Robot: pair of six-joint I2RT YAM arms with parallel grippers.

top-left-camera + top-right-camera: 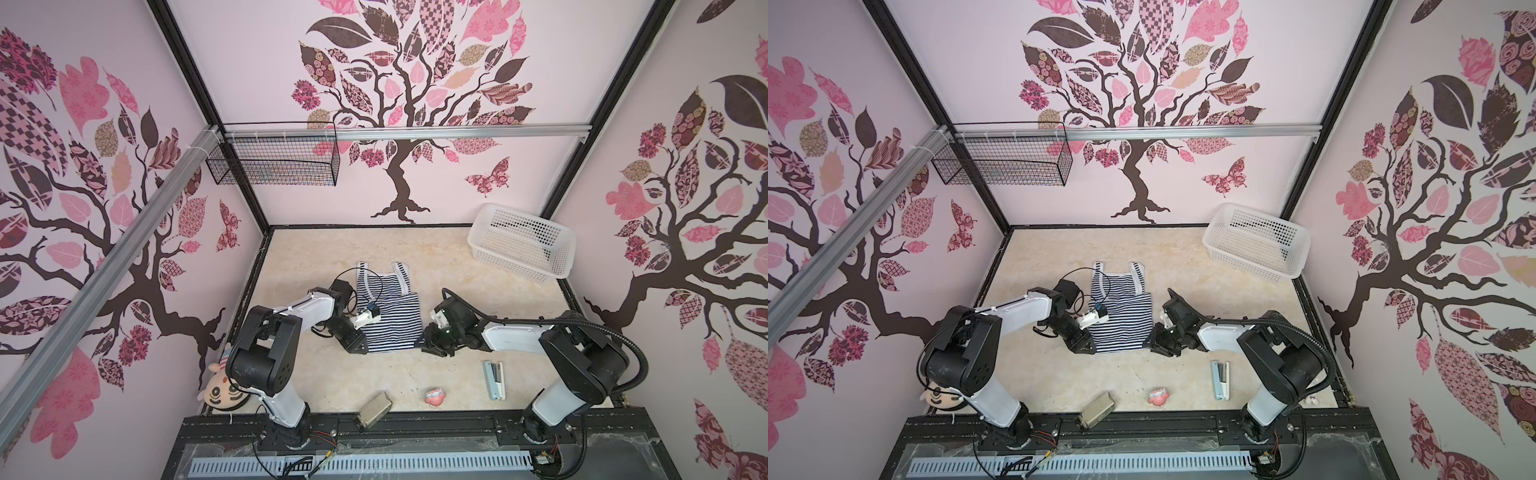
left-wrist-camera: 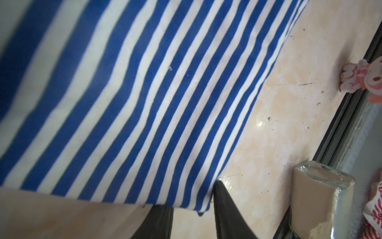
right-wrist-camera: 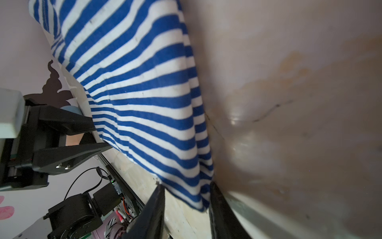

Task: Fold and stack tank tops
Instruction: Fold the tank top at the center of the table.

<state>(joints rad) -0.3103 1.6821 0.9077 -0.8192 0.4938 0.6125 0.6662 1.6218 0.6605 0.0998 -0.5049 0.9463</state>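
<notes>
Both tools point(image 1: 365, 350) point(image 1: 419, 341) astride tank top point(image 1: 388, 324) corners

I'm driving a robot test cell, not a real room. Giveaways: black frame posts point(image 1: 185, 62) and alu rails point(image 1: 415, 134) box it in, w/ tree wallpaper point(image 1: 400, 183) on all 3 walls. L arm point(image 1: 299, 309) and R arm point(image 1: 515, 336) are bolted to a slotted base rail point(image 1: 415, 426), cable duct point(image 1: 415, 462) in front. Props on the beige surface point(image 1: 311, 257): top point(image 1: 390, 328), basket point(image 1: 519, 264), stapler point(image 1: 493, 380), plush point(image 1: 218, 390).

tank top point(image 2: 144, 103) partly blurred, bottle point(image 2: 318, 198) cropped
</notes>
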